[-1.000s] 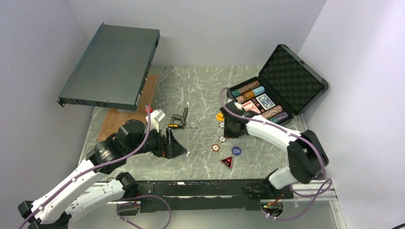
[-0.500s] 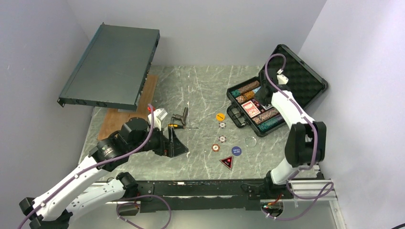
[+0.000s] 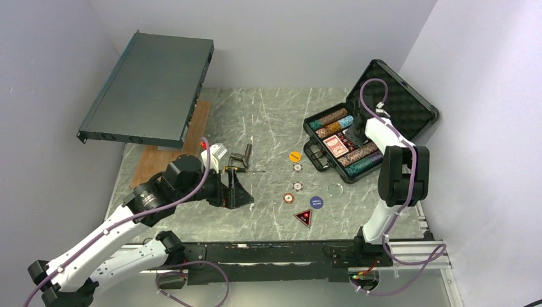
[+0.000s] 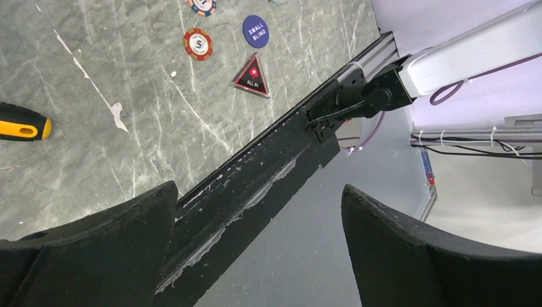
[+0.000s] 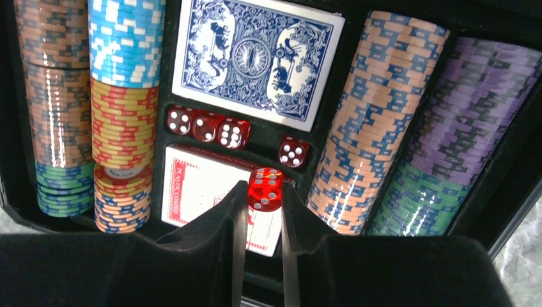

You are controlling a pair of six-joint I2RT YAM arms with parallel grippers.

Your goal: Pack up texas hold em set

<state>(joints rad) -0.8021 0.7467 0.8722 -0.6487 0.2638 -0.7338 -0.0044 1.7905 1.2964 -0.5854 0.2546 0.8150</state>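
The black case [image 3: 396,105] lies open at the back right, foam lid up. In the right wrist view it holds rows of striped chips [image 5: 377,121], a blue deck [image 5: 255,54], a red deck [image 5: 198,188] and several red dice [image 5: 208,126]. My right gripper [image 5: 264,187] is shut on a red die [image 5: 266,185], just above the red deck; it also shows in the top view [image 3: 359,137]. My left gripper [image 3: 240,195] is open and empty above the table's left middle. Loose chips [image 3: 298,186], an orange button [image 3: 294,155], a blue button [image 3: 316,202] and a red triangle [image 3: 303,218] lie on the table.
A dark-grey rack unit [image 3: 150,89] leans at the back left over a wooden board [image 3: 169,153]. A yellow-and-black-handled screwdriver [image 3: 235,169] and a grey tool [image 3: 243,153] lie by my left gripper. A black rail [image 3: 268,251] runs along the front edge. A clear disc [image 3: 335,189] lies near the case.
My right arm has swung from the table's middle, by the loose chips, back over the open case. My left gripper has stayed almost where it was.
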